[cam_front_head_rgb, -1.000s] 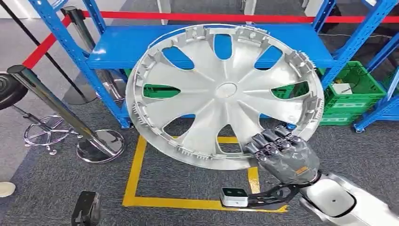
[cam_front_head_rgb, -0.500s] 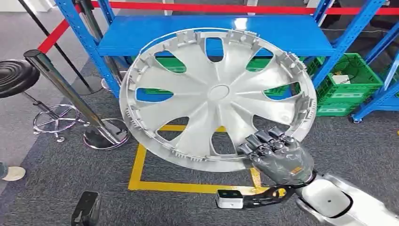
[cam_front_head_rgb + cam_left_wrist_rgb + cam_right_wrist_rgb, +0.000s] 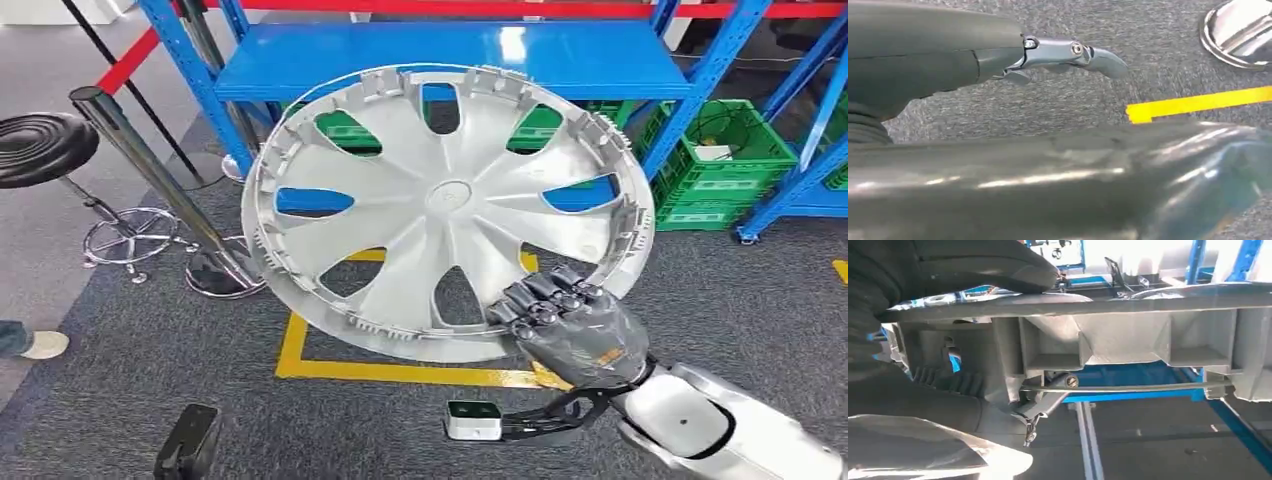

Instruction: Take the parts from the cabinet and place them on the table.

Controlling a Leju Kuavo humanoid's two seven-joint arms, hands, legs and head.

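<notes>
A large silver wheel cover (image 3: 445, 200) with spoke-shaped openings is held up in front of me, tilted, over the carpet. My right hand (image 3: 570, 330) grips its lower right rim, fingers curled over the edge. In the right wrist view the cover's ribbed inner rim (image 3: 1128, 340) lies against the right hand (image 3: 973, 265), the thumb on one side and the fingers on the other. My left hand (image 3: 187, 440) hangs low at the picture's bottom left. The left wrist view has the left hand (image 3: 998, 55) above grey carpet with its fingers stretched out, holding nothing.
A blue shelf rack (image 3: 400, 55) stands behind the cover, with green crates (image 3: 720, 170) at its lower right. A chrome barrier post (image 3: 150, 170) with a red belt and a black stool (image 3: 45, 145) stand left. Yellow floor tape (image 3: 400, 375) marks the carpet. A person's shoe (image 3: 40, 345) shows far left.
The whole picture has shifted: the camera moved, so rack, post and stool sit elsewhere in view. My right hand keeps its grip on the wheel cover, now a little further left.
</notes>
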